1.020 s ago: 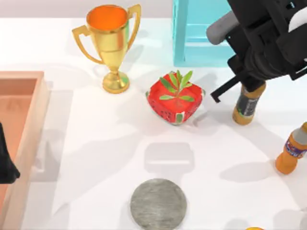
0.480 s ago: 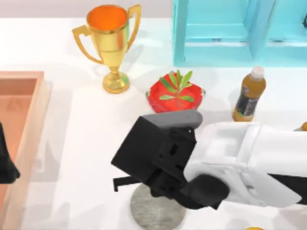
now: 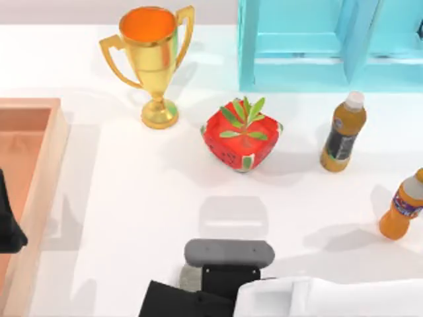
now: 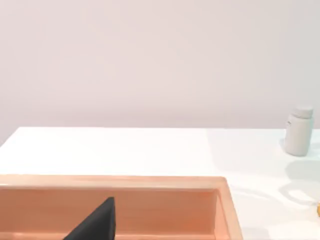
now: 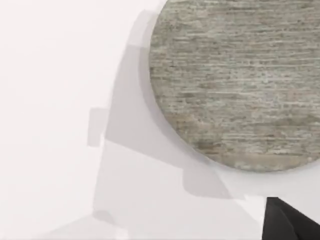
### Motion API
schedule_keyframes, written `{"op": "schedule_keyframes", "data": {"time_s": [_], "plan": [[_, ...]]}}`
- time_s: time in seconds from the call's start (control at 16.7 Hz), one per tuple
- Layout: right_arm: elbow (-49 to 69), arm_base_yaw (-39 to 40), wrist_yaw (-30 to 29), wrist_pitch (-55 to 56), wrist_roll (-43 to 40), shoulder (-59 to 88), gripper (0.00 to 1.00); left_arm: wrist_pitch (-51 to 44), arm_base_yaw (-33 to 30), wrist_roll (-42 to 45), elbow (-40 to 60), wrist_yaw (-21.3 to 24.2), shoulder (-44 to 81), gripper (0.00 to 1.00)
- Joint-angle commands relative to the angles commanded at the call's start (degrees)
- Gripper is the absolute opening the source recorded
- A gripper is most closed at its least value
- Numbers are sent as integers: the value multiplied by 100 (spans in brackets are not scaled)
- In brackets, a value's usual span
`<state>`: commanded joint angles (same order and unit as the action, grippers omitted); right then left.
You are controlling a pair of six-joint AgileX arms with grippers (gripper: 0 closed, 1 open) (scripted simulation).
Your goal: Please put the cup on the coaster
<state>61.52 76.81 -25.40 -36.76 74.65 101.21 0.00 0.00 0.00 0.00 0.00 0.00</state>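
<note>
Retreating arm: right arm [image 3: 264, 297] has swept to the near edge, over the coaster [image 3: 190, 277]; whether its fingers are apart cannot be told.
Meaning: cup untouched, nothing grasped yet.
Left gripper [image 3: 8, 224]: parked at the left over the wooden tray [image 3: 39, 172]; finger state cannot be told.
Cup [image 3: 151, 59]: far-left corner, upright, long axis vertical, mouth up, handles spread sideways.
</note>
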Motion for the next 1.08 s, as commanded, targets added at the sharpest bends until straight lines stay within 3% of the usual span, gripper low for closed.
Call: {"op": "schedule_keyframes", "data": {"time_s": [0.42,1.08], "plan": [[-11,-44,10,84,-17,28,0,0,0,0,0,0,0,100],[-323,-609,154,1425,-619,842,0,0,0,0,0,0,0,100]]}}
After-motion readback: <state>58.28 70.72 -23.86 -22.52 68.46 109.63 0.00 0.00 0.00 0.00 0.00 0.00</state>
